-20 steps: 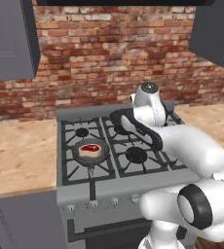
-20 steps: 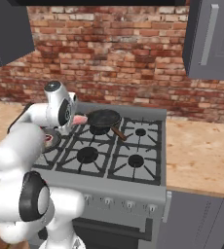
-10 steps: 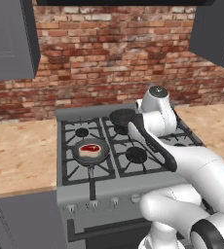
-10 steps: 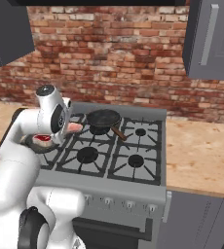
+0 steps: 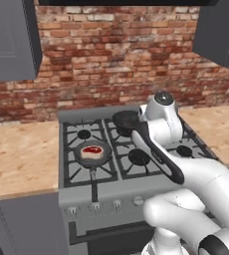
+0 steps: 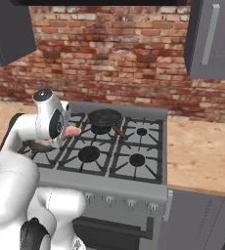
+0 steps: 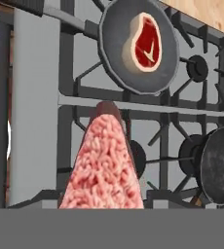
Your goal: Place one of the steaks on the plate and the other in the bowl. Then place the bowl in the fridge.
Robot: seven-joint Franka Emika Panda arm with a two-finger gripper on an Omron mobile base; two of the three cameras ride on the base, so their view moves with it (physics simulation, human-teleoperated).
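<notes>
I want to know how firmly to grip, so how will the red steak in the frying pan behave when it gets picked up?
The red steak looks thick and chunky, so probably fairly heavy and not very floppy if pinched at one edge. It lies flat in the shallow frying pan, so it likely won't roll, though it may slide. The pale steak in the gripper stands out without drooping, hinting at some stiffness.

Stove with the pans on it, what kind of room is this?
It looks like a kitchen. There is a grey gas stove with burners, a frying pan holding a red steak, wooden counters on both sides, and a brick wall with dark cabinets above.
</notes>
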